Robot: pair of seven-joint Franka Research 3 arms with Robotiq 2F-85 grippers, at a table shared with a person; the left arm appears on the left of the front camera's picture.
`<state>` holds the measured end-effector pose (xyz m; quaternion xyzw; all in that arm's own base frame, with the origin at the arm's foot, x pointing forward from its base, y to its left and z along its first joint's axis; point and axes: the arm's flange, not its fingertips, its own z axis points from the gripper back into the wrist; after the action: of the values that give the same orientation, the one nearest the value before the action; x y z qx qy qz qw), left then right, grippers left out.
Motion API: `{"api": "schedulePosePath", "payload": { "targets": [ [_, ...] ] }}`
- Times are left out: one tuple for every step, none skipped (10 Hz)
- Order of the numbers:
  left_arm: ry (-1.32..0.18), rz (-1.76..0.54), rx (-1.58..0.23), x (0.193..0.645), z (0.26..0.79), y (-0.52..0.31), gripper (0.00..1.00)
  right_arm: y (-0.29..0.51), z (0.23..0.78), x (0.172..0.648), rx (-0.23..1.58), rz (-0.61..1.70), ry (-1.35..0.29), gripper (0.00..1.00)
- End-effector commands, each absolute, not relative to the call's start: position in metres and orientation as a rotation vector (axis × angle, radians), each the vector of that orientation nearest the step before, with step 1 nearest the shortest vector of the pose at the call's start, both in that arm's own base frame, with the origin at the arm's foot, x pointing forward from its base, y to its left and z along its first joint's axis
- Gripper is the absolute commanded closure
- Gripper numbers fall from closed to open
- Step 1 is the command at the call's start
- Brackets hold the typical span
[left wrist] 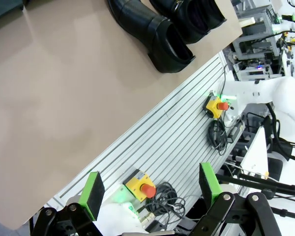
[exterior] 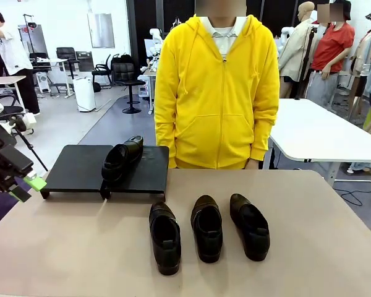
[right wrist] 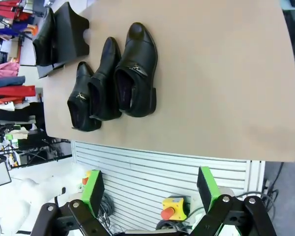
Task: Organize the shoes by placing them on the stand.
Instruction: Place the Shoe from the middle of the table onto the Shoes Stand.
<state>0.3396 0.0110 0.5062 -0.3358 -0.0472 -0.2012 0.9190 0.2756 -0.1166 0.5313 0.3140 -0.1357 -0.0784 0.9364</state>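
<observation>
- The left gripper (exterior: 26, 187) has its jaws spread wide with nothing between them. Bare table (exterior: 309, 247) lies straight ahead of its pads, and the nearest loose shoe (exterior: 165, 237) sits well ahead of the gap.
- The right gripper (right wrist: 150, 188) is likewise wide open and empty. The three loose shoes lie side by side well ahead of its jaws, off to the left of the gap. The middle shoe (exterior: 207, 228) and the right shoe (exterior: 250, 225) are closest to its line.
- The stand (exterior: 80, 167) is farther ahead again, beyond the row. It carries one placed shoe (exterior: 120, 159) lying askew, with its heel at the front edge.
- Risk: the three shoes lie close together, so a finger lowered beside one is likely to catch its neighbour and push it.
- Risk: the glossy leather may slip or twist between the pads if the shoe is pinched by the soft upper wall.
- Risk: the askew shoe takes up room on the stand. A shoe set down beside it could knock it over the front edge.
</observation>
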Motion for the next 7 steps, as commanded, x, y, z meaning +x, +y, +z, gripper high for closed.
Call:
{"api": "schedulePosePath", "payload": {
  "targets": [
    [-0.095,-0.414,-0.705,0.3392,0.5084,0.0119,0.0,-0.1162,0.5347,0.2775,0.653,-0.148,-0.277,0.0],
    [-0.095,-0.414,-0.705,0.3392,0.5084,0.0119,0.0,-0.1162,0.5347,0.2775,0.653,-0.148,-0.277,0.0],
    [-0.095,-0.414,-0.705,0.3392,0.5084,0.0119,0.0,-0.1162,0.5347,0.2775,0.653,-0.148,-0.277,0.0],
    [-0.095,-0.414,-0.705,0.3392,0.5084,0.0119,0.0,-0.1162,0.5347,0.2775,0.653,-0.148,-0.277,0.0],
    [-0.095,-0.414,-0.705,0.3392,0.5084,0.0119,0.0,-0.1162,0.5347,0.2775,0.653,-0.148,-0.277,0.0],
    [-0.095,-0.414,-0.705,0.3392,0.5084,0.0119,0.0,-0.1162,0.5347,0.2775,0.653,-0.148,-0.277,0.0],
    [-0.097,-0.414,-0.69,0.3396,0.5062,0.011,0.0,-0.1162,0.5347,0.2775,0.653,-0.148,-0.277,0.0]
  ]
}}
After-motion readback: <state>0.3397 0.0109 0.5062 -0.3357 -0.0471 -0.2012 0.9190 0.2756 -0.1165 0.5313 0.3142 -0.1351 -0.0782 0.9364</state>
